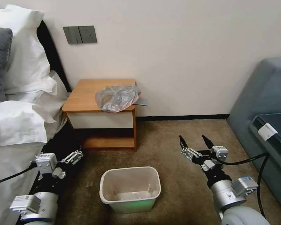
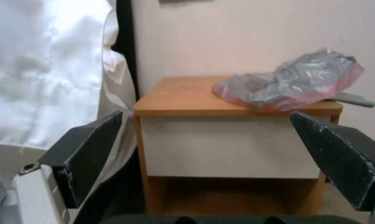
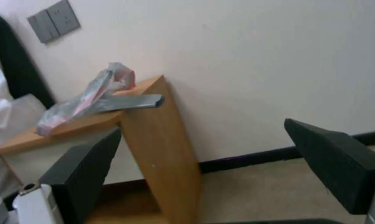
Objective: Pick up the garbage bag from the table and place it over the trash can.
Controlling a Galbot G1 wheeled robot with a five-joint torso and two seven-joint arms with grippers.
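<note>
- The garbage bag (image 1: 118,97) lies crumpled on the right part of the table (image 1: 84,97), reaching the top's right and near edges. It is grey film with pink along its edges.
- From the left wrist view the garbage bag (image 2: 289,85) sits heaped on the wooden top of the table (image 2: 183,99), above the white drawer front.
- A flat grey strip (image 1: 142,102) pokes out from under the bag past the table's right edge; in the right wrist view the same strip (image 3: 131,102) overhangs the side panel.
- The trash can (image 1: 130,188) stands upright on the brown carpet (image 1: 178,137), nearer than the table and well apart from it, between the 2 arms. Some pale material lies at its bottom.
- The left gripper (image 1: 74,157) hangs low on the left, near the bed's edge (image 1: 15,125) and left of the trash can. The left wrist view shows its 2 fingers (image 2: 87,152) spread wide with nothing between them, the table framed in the gap.
- The right gripper (image 1: 195,142) hovers over the carpet to the right of the trash can, its 2 black fingertips pointing toward the far wall, wide apart and empty.
- A grey sofa (image 1: 265,93) stands at the right, and a switch plate (image 1: 80,34) hangs on the wall above the table.
</note>
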